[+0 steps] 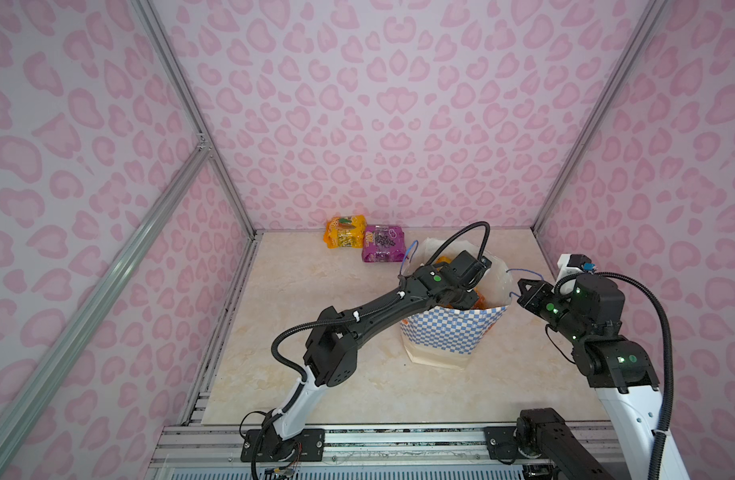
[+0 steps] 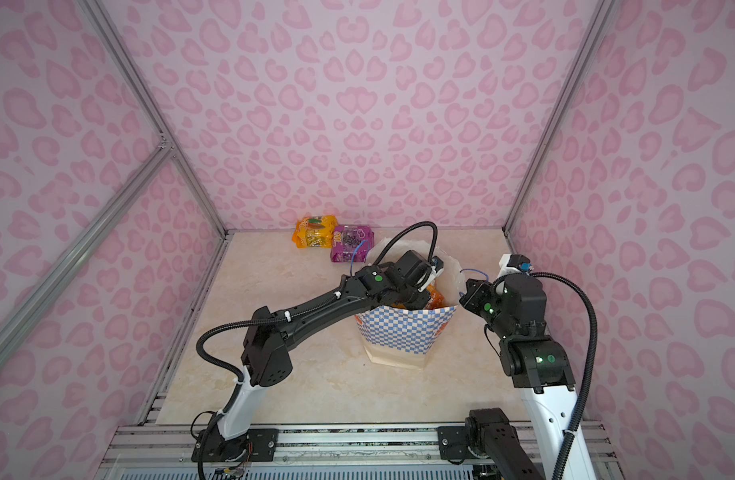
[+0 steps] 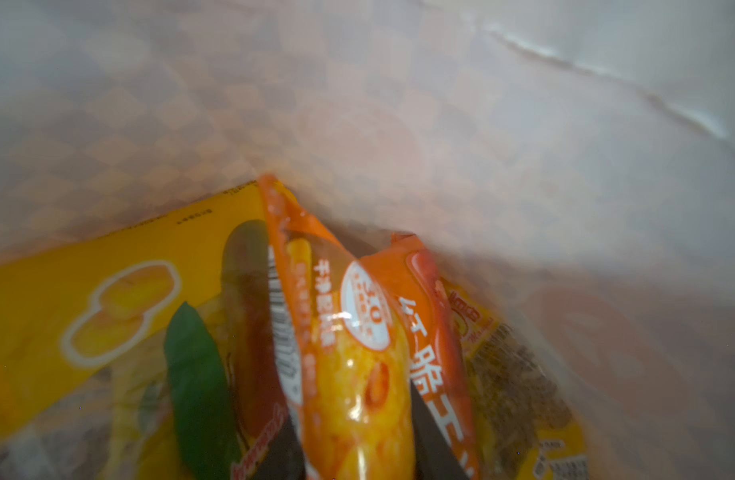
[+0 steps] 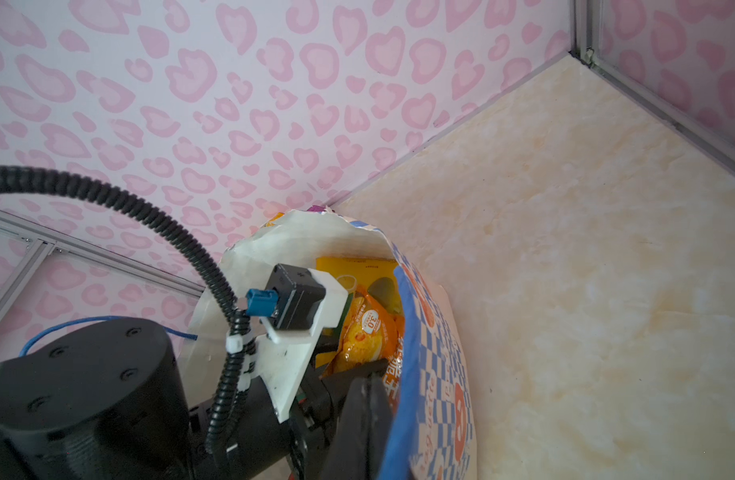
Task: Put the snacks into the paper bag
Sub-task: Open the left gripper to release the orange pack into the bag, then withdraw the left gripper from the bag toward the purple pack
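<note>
Both claws at the bag: my right claw clamps its cord handle; my left claw, inside, straddles an orange packet, grip unclear to me. Beyond lie a yellow packet and purple packet.

The orange packet reads "3.0" amid Chinese characters; the purple packet reads "100".

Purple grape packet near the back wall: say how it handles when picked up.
The purple packet looks crinkly, so it probably flexes when pinched. Its glossy film may slip. Lying flat, it seems unlikely to roll.
</note>
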Available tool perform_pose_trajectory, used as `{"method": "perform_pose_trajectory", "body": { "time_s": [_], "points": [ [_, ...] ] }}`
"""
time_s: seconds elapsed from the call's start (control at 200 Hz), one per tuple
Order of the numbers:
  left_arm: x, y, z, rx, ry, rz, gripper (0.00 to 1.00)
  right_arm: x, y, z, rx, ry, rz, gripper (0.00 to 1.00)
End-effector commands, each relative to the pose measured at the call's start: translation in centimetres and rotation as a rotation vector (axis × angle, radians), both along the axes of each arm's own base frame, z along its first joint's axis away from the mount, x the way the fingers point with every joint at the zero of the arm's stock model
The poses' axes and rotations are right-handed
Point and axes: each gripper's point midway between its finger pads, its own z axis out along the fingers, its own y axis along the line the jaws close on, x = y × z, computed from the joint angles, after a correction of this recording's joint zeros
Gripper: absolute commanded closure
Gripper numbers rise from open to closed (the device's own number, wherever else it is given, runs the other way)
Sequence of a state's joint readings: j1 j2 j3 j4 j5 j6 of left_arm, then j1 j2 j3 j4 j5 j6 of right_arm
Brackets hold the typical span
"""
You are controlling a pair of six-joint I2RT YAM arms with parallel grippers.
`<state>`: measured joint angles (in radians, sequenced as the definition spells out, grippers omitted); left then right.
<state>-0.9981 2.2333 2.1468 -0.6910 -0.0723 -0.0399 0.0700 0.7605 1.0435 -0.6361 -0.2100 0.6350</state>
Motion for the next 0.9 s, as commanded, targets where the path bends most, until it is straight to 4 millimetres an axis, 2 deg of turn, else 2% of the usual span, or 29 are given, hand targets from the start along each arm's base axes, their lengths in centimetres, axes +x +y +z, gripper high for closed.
{"method": "perform_pose_trajectory", "body": {
  "time_s": [0.0,0.16,0.295,0.325,0.535,0.76,0.895],
  "points": [
    [0.0,1.6,-0.7,0.025,0.074,0.069,0.5,-0.1,0.1,0.3,-0.001,-0.009,0.004,1.0],
    [-2.1,0.0,3.6,-0.13,0.123,-0.031,0.28,-0.2,0.0,0.4,-0.009,-0.01,0.002,1.0],
    [-3.6,-0.2,7.4,-0.219,0.141,-0.077,0.13,-0.2,-0.1,-0.1,-0.015,0.001,0.0,1.0],
    [-3.8,0.0,8.3,-0.238,0.141,-0.085,0.01,-0.2,-0.1,-0.3,-0.016,0.005,-0.001,1.0],
    [-5.7,0.9,14.5,-0.375,0.119,-0.127,0.03,-0.1,-0.1,-0.5,-0.018,0.007,0.0,1.0],
    [-6.9,2.7,18.6,-0.476,0.069,-0.123,0.03,-0.4,-0.3,-0.4,-0.03,0.004,-0.006,1.0],
    [-9.1,4.0,22.0,-0.566,0.07,-0.177,0.03,-0.5,-0.4,-0.7,-0.035,0.01,-0.009,1.0]
  ]
}}
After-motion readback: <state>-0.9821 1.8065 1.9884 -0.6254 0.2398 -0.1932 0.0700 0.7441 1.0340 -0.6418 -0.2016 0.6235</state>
